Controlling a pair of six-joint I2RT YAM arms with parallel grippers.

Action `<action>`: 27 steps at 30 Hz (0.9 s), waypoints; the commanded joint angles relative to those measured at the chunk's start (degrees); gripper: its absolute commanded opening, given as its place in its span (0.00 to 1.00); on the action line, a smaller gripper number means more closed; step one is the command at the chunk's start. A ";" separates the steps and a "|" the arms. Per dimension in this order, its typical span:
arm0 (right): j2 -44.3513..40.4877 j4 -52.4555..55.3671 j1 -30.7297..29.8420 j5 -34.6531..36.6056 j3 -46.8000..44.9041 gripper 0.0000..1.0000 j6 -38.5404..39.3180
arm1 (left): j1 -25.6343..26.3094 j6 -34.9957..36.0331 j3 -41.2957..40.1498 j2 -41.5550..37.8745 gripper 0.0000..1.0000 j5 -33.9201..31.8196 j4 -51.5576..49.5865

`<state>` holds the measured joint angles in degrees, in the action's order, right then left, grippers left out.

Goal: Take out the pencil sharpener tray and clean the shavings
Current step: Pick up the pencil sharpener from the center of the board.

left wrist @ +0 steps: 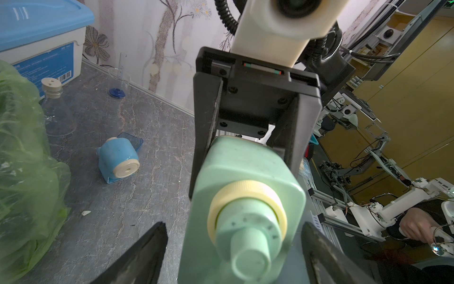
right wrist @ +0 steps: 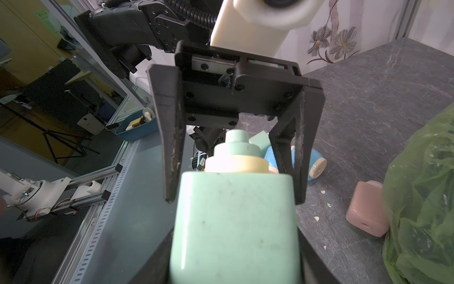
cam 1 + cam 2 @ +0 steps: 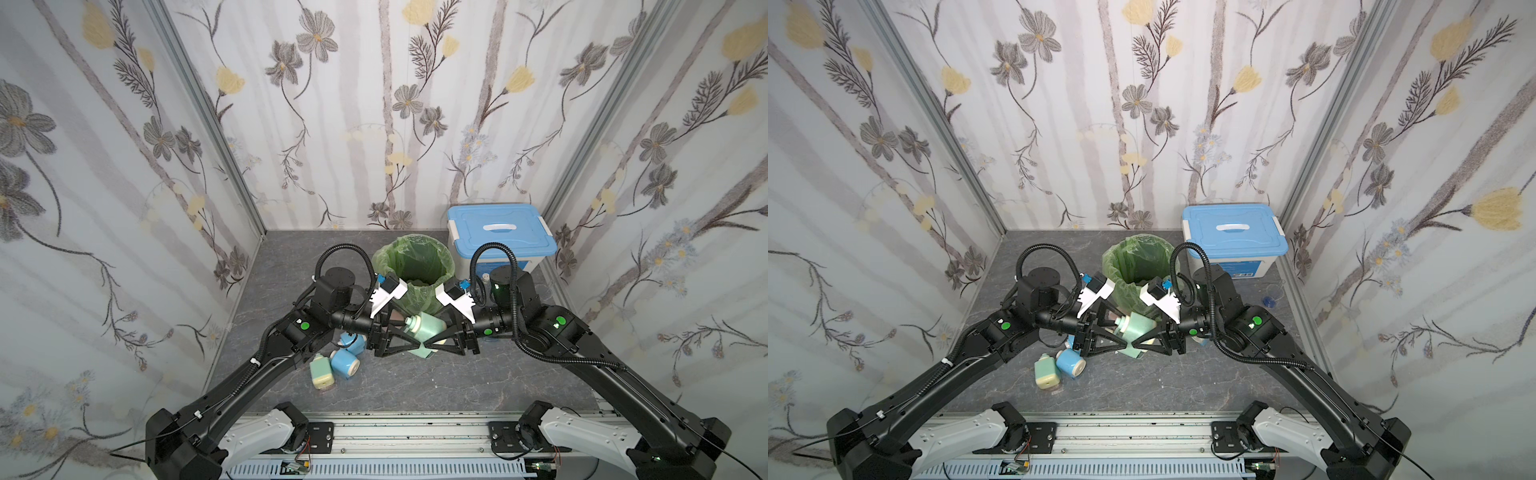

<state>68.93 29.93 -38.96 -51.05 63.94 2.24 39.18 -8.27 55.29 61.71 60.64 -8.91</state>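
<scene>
The green-lined bin [image 3: 381, 258] stands behind my 2 claws. Between them, off the table [image 2: 368, 86], hangs the mint pencil sharpener [image 3: 424, 328]. My right claw [image 1: 245, 167] clamps its body. My left claw [image 1: 233, 225] stands partly open round its knob end, not touching. Whitish shavings [image 2: 317, 217] fleck the table by the bin.

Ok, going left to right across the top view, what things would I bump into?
Green sharpener lying down → blue sharpener beside it → green sharpener held up → blue-lidded box.
</scene>
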 commanded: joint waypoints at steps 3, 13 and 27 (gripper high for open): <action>0.97 -2.78 0.00 -3.96 1.19 0.48 0.88 | 0.12 1.99 0.79 0.26 0.74 1.06 -0.43; 0.27 -7.81 0.63 -5.31 -0.75 0.66 -2.56 | 0.11 1.37 -0.30 -1.75 0.49 0.95 2.72; -8.32 -41.49 2.43 -3.10 -19.13 0.91 -22.47 | -1.99 -10.27 -8.73 -7.30 0.44 -7.92 25.73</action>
<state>60.93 2.42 -36.42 -55.29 47.64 -13.56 37.32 -13.30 48.16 55.11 55.70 2.83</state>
